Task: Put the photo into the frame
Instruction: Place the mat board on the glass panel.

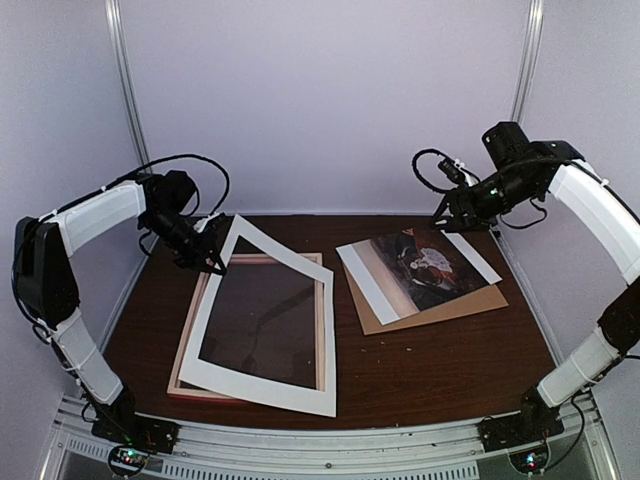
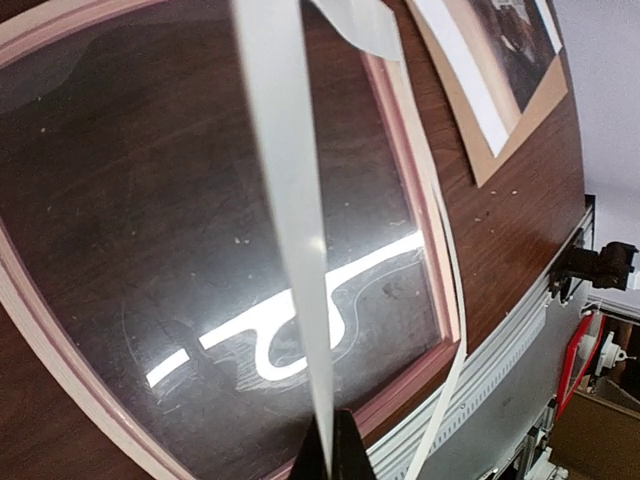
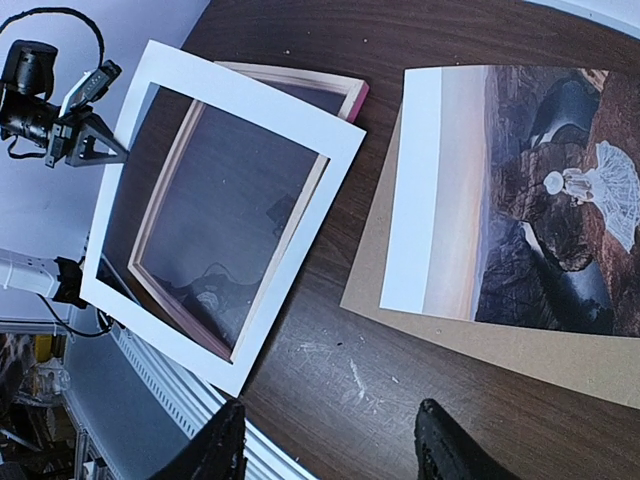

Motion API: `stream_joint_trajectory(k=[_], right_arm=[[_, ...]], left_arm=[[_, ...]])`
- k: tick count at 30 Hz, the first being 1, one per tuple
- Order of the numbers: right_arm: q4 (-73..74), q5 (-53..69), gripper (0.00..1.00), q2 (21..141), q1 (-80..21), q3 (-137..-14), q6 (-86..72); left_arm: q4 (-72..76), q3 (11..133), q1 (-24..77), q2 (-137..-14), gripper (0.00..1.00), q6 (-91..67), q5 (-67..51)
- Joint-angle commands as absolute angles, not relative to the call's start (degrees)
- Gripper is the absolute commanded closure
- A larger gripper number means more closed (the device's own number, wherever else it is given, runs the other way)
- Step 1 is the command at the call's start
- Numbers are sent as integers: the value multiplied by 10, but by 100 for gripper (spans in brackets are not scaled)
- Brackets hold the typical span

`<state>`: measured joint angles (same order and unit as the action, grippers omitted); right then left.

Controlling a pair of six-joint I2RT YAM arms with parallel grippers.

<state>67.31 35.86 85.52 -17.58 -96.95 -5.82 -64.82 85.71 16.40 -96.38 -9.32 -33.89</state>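
Left end effector (image 1: 212, 258) pinched the left edge of a white mat (image 1: 262, 392), tilted above the frame (image 3: 300, 78), which lay pale side up on the desk (image 1: 450, 370) | right end effector (image 3: 330, 410) spread, raised above the photo (image 1: 420, 265) | photo lay face up on a brown backing board (image 1: 440, 308), right of the frame

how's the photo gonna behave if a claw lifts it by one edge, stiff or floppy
Probably floppy: the photo looks paper-thin, with no visible edge thickness. Likely light, so a push may just slide it across the brown backing board. Lying flat, its edge looks hard to pinch.
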Motion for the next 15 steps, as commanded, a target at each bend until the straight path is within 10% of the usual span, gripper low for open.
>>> stream_joint_trajectory(k=[1,15], right_arm=[[641,351,43,858,-172,-945,-65],[608,363,43,883,-172,-909,-67]], left_arm=[[-655,856,144,-991,100,-81,-302],[-639,860,115,-1015,100,-71,-299]])
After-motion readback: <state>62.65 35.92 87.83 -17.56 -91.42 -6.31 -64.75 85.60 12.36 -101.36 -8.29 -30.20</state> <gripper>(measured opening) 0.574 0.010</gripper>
